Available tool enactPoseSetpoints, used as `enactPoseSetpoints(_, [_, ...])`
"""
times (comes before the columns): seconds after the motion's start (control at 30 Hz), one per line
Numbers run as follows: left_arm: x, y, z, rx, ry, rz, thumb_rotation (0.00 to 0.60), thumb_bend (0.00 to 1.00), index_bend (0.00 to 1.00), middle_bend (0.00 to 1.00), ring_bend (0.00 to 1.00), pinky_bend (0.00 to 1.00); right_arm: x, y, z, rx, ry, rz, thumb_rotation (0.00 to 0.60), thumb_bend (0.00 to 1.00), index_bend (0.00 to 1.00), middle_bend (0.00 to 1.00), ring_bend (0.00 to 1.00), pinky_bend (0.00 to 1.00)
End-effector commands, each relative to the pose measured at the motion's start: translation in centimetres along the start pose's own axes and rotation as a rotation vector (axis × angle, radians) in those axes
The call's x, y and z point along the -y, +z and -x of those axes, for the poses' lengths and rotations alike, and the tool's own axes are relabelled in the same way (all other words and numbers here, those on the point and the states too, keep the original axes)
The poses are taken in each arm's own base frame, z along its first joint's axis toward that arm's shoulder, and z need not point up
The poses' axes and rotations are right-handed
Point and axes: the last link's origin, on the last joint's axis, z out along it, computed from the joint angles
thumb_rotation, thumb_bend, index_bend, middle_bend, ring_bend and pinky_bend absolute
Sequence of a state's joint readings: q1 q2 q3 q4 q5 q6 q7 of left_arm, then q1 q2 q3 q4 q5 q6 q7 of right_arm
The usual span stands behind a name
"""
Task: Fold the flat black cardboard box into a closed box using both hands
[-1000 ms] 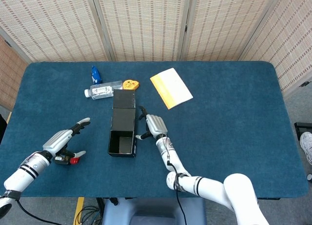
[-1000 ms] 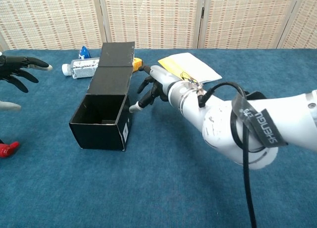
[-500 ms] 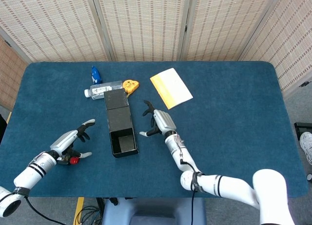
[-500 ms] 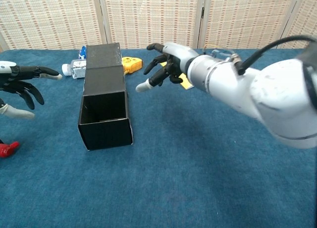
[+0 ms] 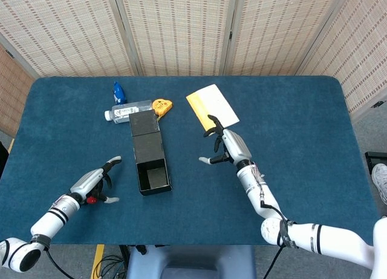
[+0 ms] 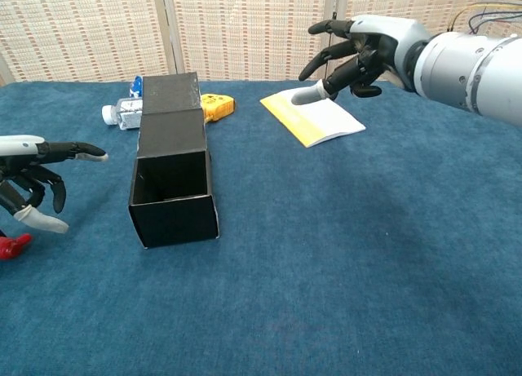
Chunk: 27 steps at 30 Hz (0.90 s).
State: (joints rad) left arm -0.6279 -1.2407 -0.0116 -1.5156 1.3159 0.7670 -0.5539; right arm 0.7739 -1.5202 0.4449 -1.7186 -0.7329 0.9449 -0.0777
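box: black cardboard box (image 5: 149, 152), already open-topped, standing mid-table with opening facing up, far flap flat behind it; lid not closed yet.
left hand: left hand (image 5: 92, 183) low beside the box, fingers spread, holding nothing; probably poised for the near side.
right hand: right hand (image 5: 227, 147) raised, well clear, fingers apart, empty.
clutter: clear plastic bottle (image 5: 125, 112) and small yellow object (image 5: 161, 104) crowding the far flap.
room: plenty of bare blue tabletop (image 5: 302, 146) to the right and front.

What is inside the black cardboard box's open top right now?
Nothing shows inside the black cardboard box: the chest view looks into a dark, bare cavity, and the head view shows only the black bottom. The part behind the opening is the open lid.
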Motion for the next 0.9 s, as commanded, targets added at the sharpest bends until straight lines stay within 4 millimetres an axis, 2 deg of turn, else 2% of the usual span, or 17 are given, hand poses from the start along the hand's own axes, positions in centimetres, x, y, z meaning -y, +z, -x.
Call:
enactPoseSetpoints(0.03, [-0.3,0.7,1.2,0.016,-0.05,-0.008,0.6,0.11,0.0,0.0,0.49,0.69,-0.3,-0.3,-0.2,-0.001,0.004,-0.001,0.6,0.0,0.0,0.34,0.63,0.94])
enactPoseSetpoints(0.43, [-1.5,3.2,3.5,-0.028,-0.202,0.018,0.6,0.11,0.0,0.0,0.49,0.69,-0.7,-0.8,-0.5,-0.006,0.007,-0.019,0.6,0.0,0.0,0.34,0.63,0.94])
enactPoseSetpoints(0.9, [-2.7,4.9,5.1,-0.032,-0.281,0.044,0.6,0.11,0.0,0.0,0.49,0.69,-1.4,-0.9,-1.0,-0.015,0.019,-0.018,0.6,0.0,0.0,0.34,0.63,0.94])
